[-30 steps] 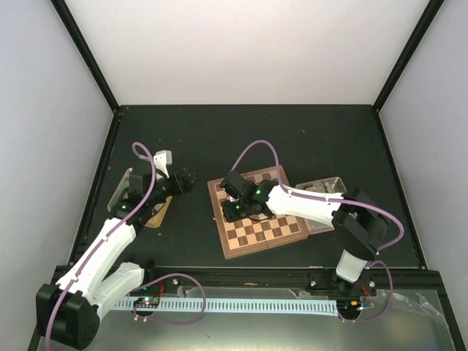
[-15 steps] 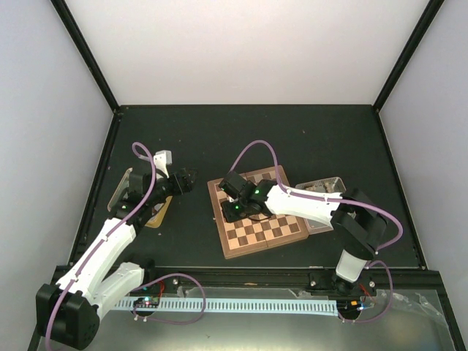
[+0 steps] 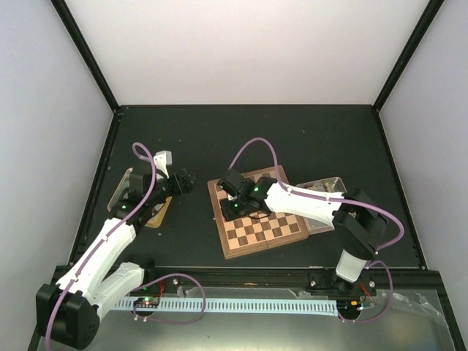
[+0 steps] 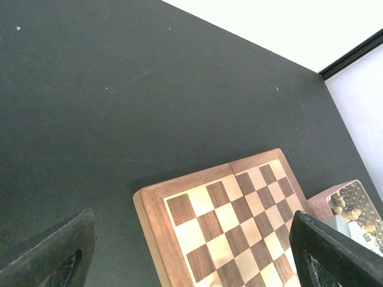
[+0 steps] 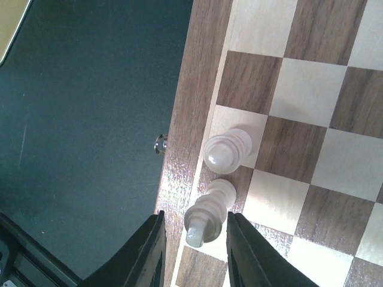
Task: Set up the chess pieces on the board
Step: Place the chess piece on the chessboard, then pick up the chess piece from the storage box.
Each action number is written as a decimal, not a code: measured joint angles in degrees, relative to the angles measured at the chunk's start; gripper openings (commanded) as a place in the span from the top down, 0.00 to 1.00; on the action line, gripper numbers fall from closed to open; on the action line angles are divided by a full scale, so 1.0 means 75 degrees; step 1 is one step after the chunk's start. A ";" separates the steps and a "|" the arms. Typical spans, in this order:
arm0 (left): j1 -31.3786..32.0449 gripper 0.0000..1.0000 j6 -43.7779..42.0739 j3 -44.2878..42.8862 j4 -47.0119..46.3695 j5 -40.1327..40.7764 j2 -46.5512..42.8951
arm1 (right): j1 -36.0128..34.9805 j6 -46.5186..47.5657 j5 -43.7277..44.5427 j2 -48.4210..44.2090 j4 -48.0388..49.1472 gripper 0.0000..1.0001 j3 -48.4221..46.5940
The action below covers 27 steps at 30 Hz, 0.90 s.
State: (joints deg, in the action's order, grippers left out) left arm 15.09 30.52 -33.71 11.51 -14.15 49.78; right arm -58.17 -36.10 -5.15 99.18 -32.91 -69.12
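Observation:
The board (image 3: pixel 263 232) lies mid-table and also shows in the left wrist view (image 4: pixel 233 209). My right gripper (image 3: pixel 235 208) hovers over its left edge. In the right wrist view two pale tan chess pieces stand on edge squares of the board (image 5: pixel 287 89): a short round one (image 5: pixel 227 149) and a taller one (image 5: pixel 209 215). My right gripper (image 5: pixel 194 239) is open, its fingers either side of the taller piece, with a gap on the left side. My left gripper (image 3: pixel 189 178) is open and empty, above the table left of the board (image 4: pixel 191 245).
A clear tray (image 3: pixel 325 191) with loose pieces sits at the board's right edge, also in the left wrist view (image 4: pixel 353 206). A gold tin (image 3: pixel 157 212) lies under the left arm. A small metal latch (image 5: pixel 160 143) sticks out of the board's rim.
My right gripper has edged slightly left over the board's left edge. The left arm has not moved.

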 measured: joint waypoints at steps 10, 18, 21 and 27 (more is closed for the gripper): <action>0.0000 0.09 -0.0055 0.0000 0.0093 -0.0023 -0.0134 | 0.0122 -0.0026 0.1174 -0.1081 -0.0356 0.70 -0.0070; 0.0000 0.09 -0.0181 0.0000 0.0058 -0.0297 -0.0347 | 0.2244 -0.0242 0.2771 -0.2847 -0.0597 0.70 0.0903; 0.0000 0.09 -0.0204 0.0000 0.0055 -0.0350 -0.0388 | 0.3596 -0.0370 0.3107 -0.3366 -0.0810 0.71 0.1813; 0.0000 0.09 -0.0216 0.0000 0.0055 -0.0358 -0.0393 | 0.5607 -0.0361 0.3185 -0.3719 -0.0965 0.73 0.3042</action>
State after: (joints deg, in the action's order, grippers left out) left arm 15.09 28.91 -33.71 11.92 -16.84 46.83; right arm -16.12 -38.81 18.74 71.29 -40.14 -46.30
